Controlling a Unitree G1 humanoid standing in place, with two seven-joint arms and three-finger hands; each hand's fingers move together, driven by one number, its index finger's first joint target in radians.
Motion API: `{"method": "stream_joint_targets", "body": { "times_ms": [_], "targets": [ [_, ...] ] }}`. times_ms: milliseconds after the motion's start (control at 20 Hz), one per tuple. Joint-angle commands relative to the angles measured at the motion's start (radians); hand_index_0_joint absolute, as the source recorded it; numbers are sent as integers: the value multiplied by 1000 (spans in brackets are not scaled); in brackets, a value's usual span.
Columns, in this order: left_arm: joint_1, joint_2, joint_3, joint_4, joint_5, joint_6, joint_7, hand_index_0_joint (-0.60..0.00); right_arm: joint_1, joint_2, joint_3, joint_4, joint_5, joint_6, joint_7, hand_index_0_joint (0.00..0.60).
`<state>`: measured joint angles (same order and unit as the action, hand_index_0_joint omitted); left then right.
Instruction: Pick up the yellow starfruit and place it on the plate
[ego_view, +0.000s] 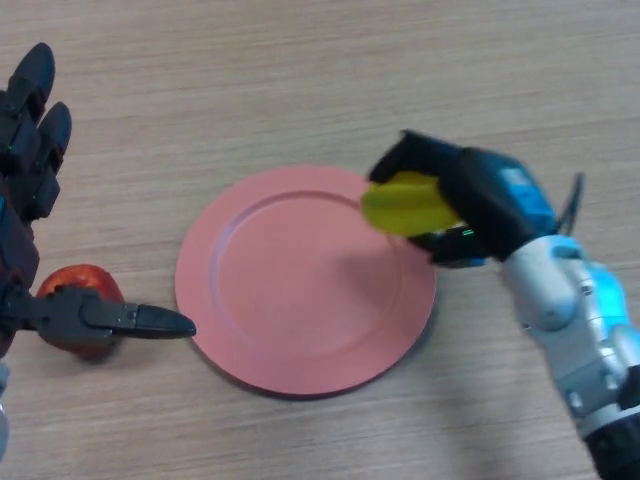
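The yellow starfruit (408, 204) is held in my right hand (472, 205), whose fingers curl round it. It hangs above the right rim of the pink plate (290, 290), which lies flat on the table's middle. My left hand (40, 200) is at the left edge, fingers straight and open, holding nothing.
A red fruit (78, 285) lies on the table at the left, under my left hand's thumb (130, 320). The wooden table (300, 80) stretches behind and around the plate.
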<state>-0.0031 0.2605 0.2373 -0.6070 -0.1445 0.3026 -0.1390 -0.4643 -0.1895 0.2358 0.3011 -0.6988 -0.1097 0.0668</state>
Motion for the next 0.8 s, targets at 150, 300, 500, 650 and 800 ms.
{"method": "stream_joint_targets", "body": {
  "times_ms": [150, 300, 500, 650, 800],
  "targets": [
    [-38, 40, 48, -67, -53, -79, 14, 0, -39, -1, 122, -80, 307, 138, -213, 600],
    [-30, 35, 46, -66, -51, -83, 16, 0, -30, -1, 204, -104, 428, 205, -280, 550],
    [-27, 35, 50, -68, -50, -83, 13, 0, -35, -1, 232, -116, 495, 224, -339, 51],
    [-27, 36, 46, -74, -34, -85, 15, 0, -41, -1, 221, -127, 558, 169, -346, 0],
    [-20, 32, 35, -88, -18, -63, 14, 0, -32, -1, 161, -156, 552, 140, -291, 0]
  ]
}}
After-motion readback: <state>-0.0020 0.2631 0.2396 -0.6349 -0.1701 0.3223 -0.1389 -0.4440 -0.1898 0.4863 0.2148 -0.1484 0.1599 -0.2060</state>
